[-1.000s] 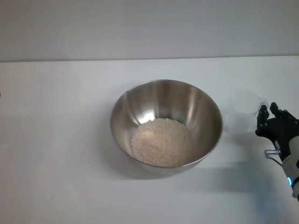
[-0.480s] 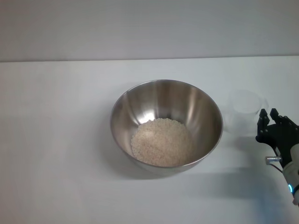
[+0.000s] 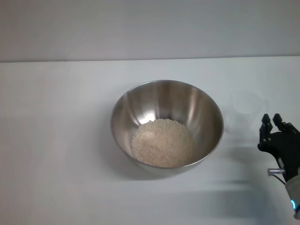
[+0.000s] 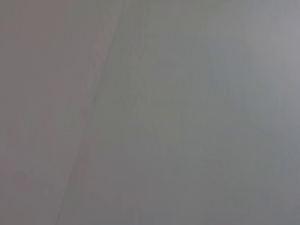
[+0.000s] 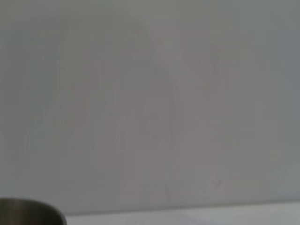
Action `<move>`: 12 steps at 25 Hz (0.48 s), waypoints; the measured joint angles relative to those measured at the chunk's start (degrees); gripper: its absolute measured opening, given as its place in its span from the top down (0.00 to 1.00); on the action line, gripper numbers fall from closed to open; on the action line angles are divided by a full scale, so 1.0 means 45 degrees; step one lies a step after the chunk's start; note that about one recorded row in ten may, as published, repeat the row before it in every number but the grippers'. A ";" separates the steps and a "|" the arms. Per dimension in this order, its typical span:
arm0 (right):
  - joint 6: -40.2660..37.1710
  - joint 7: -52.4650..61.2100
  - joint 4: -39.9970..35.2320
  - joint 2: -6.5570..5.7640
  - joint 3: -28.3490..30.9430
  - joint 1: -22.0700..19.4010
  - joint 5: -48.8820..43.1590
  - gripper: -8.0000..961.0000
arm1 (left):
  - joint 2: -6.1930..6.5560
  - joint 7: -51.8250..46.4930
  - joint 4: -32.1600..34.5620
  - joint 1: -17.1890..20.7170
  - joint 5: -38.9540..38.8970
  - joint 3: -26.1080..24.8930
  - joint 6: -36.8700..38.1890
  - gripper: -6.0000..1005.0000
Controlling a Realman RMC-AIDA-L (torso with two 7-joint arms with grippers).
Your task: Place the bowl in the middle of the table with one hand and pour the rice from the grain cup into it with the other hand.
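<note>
The plain white flat table fills almost the whole scene, with a grey wall behind it. In the middle of the table stands the large round stainless-steel bowl, shiny inside and upright. On its bottom lies the rice, a pale heap of small off-white grains that covers the floor of the bowl, a little more toward the near side. To the right of the bowl, near it, stands the small translucent plastic grain cup, upright on the table; I cannot tell if the two touch. It looks empty. The black right gripper is at the right edge of the table, just in front of the cup and apart from it; its two fingers have a small gap between them and hold nothing. In the right wrist view a bit of the bowl's rim shows in one corner. The left gripper is not visible anywhere
</note>
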 joint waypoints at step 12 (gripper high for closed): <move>-0.4236 0.1650 -0.1118 -0.0146 0.0689 -0.0375 -0.0070 0.77 | -0.0029 0.0119 0.0584 -0.0094 -0.0086 -0.0237 -0.0143 0.81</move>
